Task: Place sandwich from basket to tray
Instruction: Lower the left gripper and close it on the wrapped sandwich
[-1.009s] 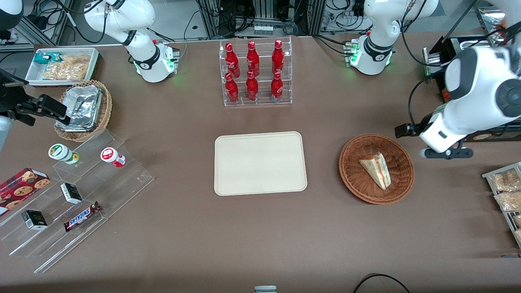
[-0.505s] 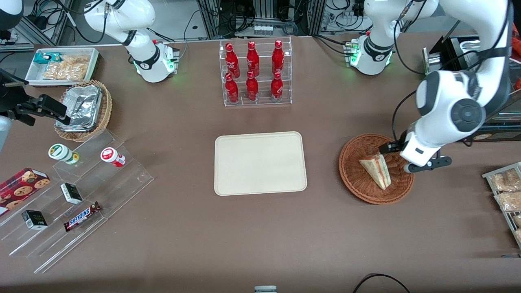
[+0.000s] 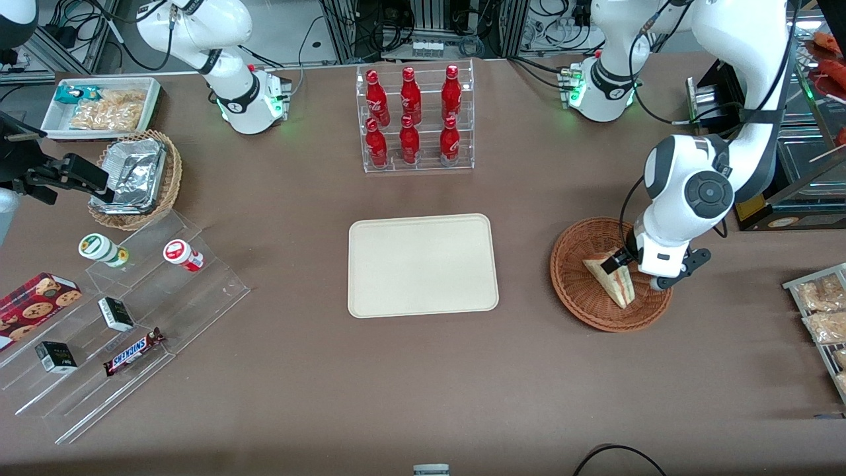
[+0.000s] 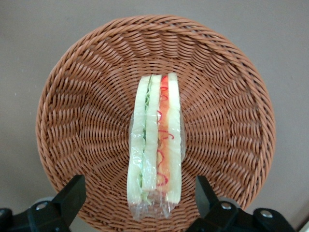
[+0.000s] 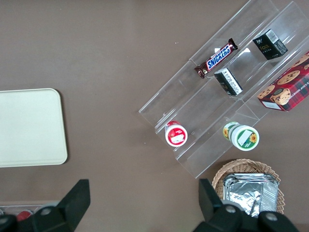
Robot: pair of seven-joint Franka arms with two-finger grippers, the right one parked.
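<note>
The sandwich (image 3: pixel 611 279), a wrapped white-bread wedge with red and green filling, lies in the round reddish-brown wicker basket (image 3: pixel 576 299). My left gripper (image 3: pixel 637 271) hangs over the basket, just above the sandwich's wide end. In the left wrist view the gripper (image 4: pixel 139 194) is open, with one black finger on each side of the sandwich (image 4: pixel 155 145) and a gap to each. The basket (image 4: pixel 82 121) fills that view. The cream tray (image 3: pixel 423 264) lies flat beside the basket, toward the parked arm's end, with nothing on it. It also shows in the right wrist view (image 5: pixel 29 128).
A clear rack of red bottles (image 3: pixel 415 119) stands farther from the front camera than the tray. A stepped acrylic shelf with snacks (image 3: pixel 119 311), a tan basket with foil container (image 3: pixel 135 175) and a white bin (image 3: pixel 102 106) sit toward the parked arm's end. Snack packets (image 3: pixel 823 311) lie at the working arm's end.
My left gripper has swung in from beside the basket to over it and come down to just above the sandwich's wide end. The sandwich and basket have not moved.
</note>
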